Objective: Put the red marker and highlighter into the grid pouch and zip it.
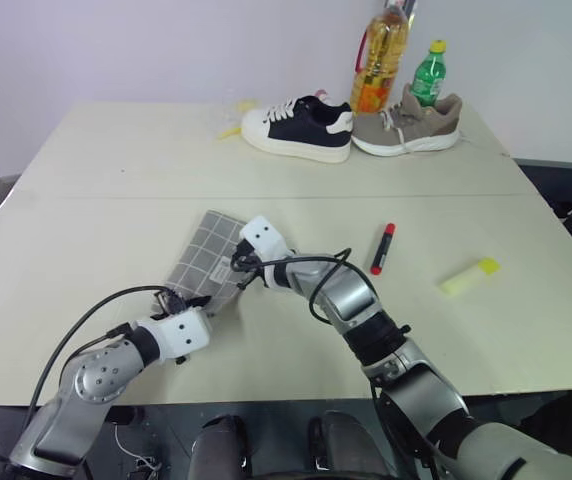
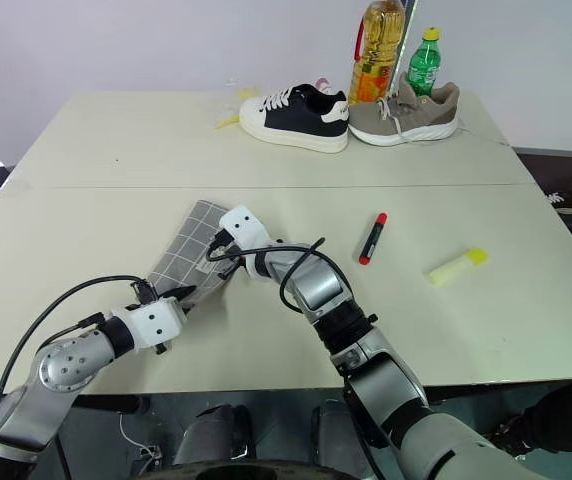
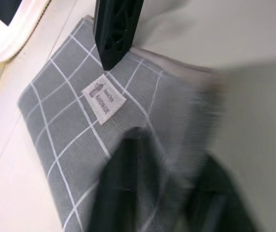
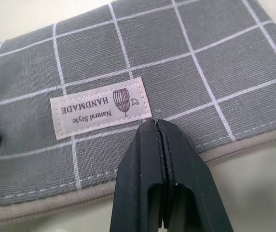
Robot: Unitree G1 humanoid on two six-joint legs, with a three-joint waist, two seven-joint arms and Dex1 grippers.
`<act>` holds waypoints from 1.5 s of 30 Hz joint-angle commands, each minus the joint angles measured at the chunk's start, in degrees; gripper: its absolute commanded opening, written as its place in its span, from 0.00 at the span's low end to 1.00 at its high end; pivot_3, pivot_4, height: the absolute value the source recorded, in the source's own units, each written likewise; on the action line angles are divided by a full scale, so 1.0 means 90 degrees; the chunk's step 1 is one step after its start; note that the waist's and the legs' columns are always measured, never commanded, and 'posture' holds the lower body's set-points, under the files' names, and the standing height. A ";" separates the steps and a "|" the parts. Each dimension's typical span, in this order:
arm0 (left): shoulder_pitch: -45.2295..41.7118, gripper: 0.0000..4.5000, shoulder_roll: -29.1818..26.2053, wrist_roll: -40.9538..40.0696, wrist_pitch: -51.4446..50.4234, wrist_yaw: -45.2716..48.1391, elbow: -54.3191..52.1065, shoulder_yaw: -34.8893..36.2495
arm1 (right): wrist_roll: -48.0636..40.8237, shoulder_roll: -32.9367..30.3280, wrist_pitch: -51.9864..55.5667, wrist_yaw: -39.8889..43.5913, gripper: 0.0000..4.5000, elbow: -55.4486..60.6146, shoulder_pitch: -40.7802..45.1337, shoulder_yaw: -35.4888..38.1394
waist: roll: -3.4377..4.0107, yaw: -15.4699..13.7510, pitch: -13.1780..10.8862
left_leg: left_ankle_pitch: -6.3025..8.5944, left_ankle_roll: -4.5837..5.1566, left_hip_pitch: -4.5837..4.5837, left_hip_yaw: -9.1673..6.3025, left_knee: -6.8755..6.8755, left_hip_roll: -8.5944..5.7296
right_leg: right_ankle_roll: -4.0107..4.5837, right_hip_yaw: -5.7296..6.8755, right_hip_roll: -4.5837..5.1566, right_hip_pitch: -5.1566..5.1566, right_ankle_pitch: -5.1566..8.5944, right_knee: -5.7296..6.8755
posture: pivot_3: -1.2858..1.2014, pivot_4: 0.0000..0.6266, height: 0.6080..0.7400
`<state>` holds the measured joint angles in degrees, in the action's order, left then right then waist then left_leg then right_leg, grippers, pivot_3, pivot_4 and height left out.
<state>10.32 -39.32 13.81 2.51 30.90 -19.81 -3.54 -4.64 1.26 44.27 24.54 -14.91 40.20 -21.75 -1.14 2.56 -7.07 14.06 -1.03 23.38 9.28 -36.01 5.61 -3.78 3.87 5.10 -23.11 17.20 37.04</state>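
Nearest the camera, in the lower left of the head view, the left hand [image 1: 194, 300] sits at the near corner of the grid pouch [image 1: 209, 255], its fingers closing on the fabric edge. Right of it, the right hand [image 1: 238, 266] has its fingers pressed together, their tips on the pouch just below the white label [image 4: 99, 107]. Right of centre on the surface [image 1: 106, 230] lies the red marker [image 1: 382, 248], and the highlighter [image 1: 469, 276] lies further right, well apart from the pouch. Two shoes [image 1: 351, 126] and two bottles [image 1: 401, 60] stand at the top.
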 commanded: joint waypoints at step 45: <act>-0.0133 0.00 0.1346 -0.2825 -0.1621 0.0280 -0.1678 0.0306 | -0.0591 -0.1900 -0.1998 0.1714 0.01 -0.0336 0.0384 0.1652 | -0.0023 -0.0008 0.0010 | -0.0004 -0.0003 -0.0001 -0.0005 -0.0003 0.0011 | -0.0006 0.0004 -0.0036 0.0030 -0.0002 -0.0001 | 0.52 0.24 0.80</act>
<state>8.91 -26.91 -10.76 -12.40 33.36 -32.37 -0.98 -9.37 -15.87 27.27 39.62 -19.47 42.11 -7.99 -1.35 2.48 -6.98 14.03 -1.05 23.37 9.23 -36.04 5.71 -3.84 3.91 4.78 -22.84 17.18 37.04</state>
